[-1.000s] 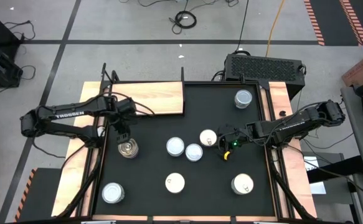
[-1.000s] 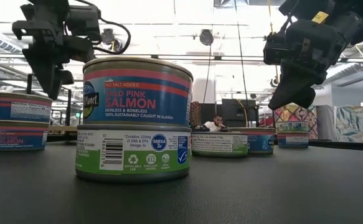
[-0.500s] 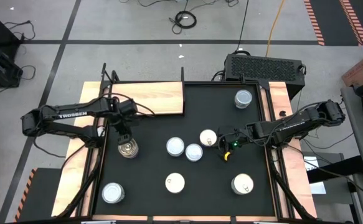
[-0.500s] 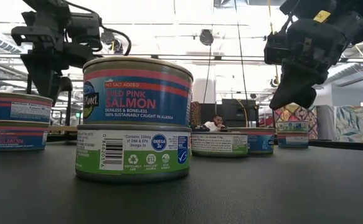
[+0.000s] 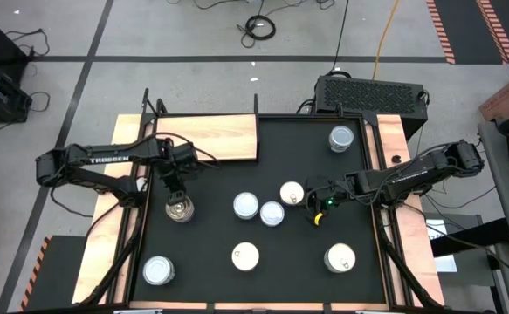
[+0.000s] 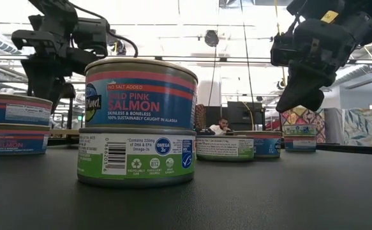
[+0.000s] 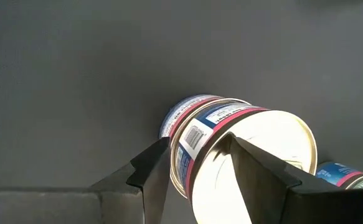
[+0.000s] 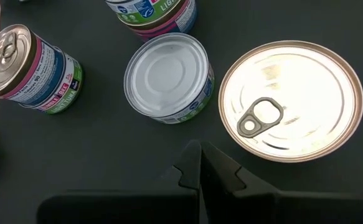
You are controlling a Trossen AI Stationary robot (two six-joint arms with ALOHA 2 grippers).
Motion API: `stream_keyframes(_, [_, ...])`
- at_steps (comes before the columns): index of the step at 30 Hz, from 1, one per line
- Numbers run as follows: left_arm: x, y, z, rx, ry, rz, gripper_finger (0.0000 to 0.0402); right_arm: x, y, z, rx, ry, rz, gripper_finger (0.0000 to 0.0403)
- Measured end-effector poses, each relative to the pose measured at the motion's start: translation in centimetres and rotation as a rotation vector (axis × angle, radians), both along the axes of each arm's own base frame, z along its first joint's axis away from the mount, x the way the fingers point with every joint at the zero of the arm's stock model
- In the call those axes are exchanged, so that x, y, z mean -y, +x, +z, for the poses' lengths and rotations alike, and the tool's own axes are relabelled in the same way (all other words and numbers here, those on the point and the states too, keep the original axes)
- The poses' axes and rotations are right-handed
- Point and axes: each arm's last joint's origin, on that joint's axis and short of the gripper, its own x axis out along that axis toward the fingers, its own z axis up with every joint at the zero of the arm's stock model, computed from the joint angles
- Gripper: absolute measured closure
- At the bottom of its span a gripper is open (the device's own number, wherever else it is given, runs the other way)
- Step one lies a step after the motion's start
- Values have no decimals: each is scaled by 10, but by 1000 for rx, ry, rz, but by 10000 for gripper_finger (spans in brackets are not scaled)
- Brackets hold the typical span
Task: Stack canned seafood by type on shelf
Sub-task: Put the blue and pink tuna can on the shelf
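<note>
The left tool [image 5: 176, 188] hangs with fingers apart just above the stacked salmon tins [image 5: 179, 208] near the table's left edge; the right tool [image 5: 317, 208] is closed, empty.

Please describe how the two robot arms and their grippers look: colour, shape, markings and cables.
Both arms are black and slender, built of jointed segments. The left arm carries white "TROSSEN" lettering, and dark cables run along it. The left gripper has two flat, wedge-shaped dark fingers. The right gripper is black too, with a small green light and a yellow mark near it.
</note>
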Motion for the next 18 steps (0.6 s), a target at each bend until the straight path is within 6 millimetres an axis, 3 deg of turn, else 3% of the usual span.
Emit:
stream_keyframes(4, [0, 0, 0, 0, -7, -2, 265, 0, 0, 0, 0, -1, 1, 403])
stream_keyframes(12, [1, -1, 1, -1, -26, -14, 380, 0, 0, 0, 0, 0, 0, 403])
stream_keyframes(18, [2, 0, 1, 6, -47, -16, 398, 0, 0, 0, 1, 1, 0, 403])
